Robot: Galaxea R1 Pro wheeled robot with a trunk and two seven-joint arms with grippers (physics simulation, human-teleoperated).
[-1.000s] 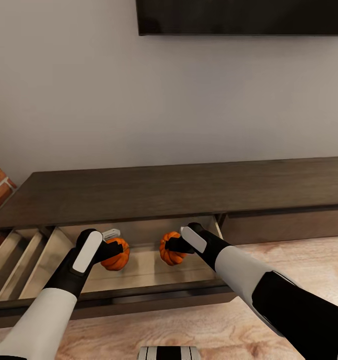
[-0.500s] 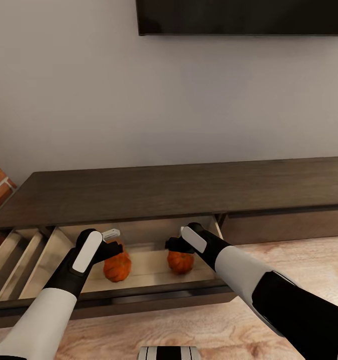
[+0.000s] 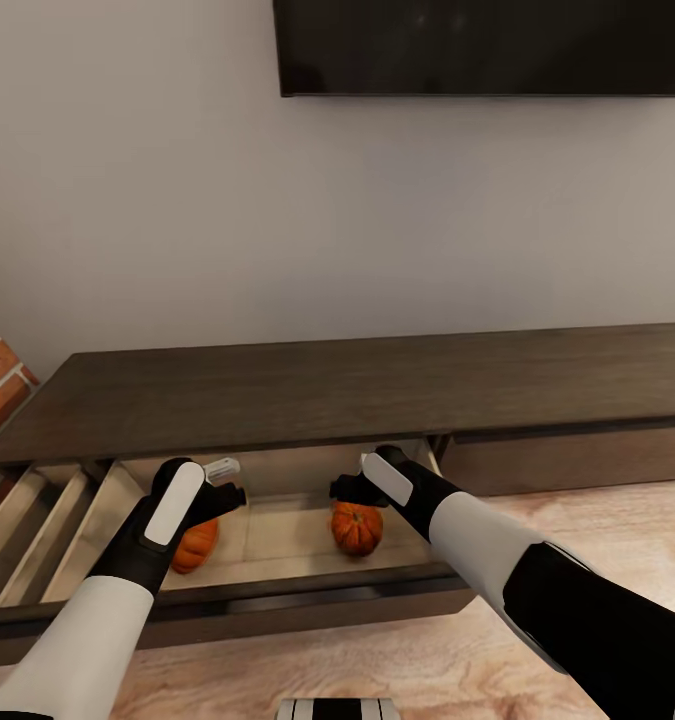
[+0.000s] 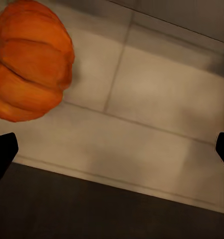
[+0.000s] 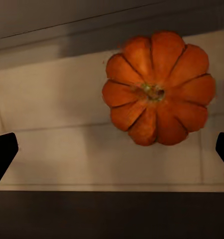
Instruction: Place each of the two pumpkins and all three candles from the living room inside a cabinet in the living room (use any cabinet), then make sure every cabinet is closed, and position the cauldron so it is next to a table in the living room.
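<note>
In the pulled-out drawer [image 3: 277, 590] of the long, low dark-brown wooden cabinet [image 3: 377, 385], two small bright-orange ribbed pumpkins lie on the pale drawer floor. The left pumpkin [image 3: 195, 543] rests near the drawer's left part, partly hidden behind the left gripper [image 3: 229, 495]; in the left wrist view it [image 4: 30, 59] lies on its side, away from the jaws. The left jaws are spread wide and hold nothing, their black tips at the edges of that view. The right pumpkin [image 3: 357, 528] stands upright toward the drawer's right part, just below the right gripper [image 3: 339, 490]; the right wrist view looks down on its greenish-brown stem [image 5: 159, 88]. The right jaws are likewise wide apart and empty, hanging above the pumpkin without touching it. The cabinet stands against a plain grey wall [image 3: 277, 220], below a black screen [image 3: 487, 45], on a light wood floor [image 3: 587, 520].
</note>
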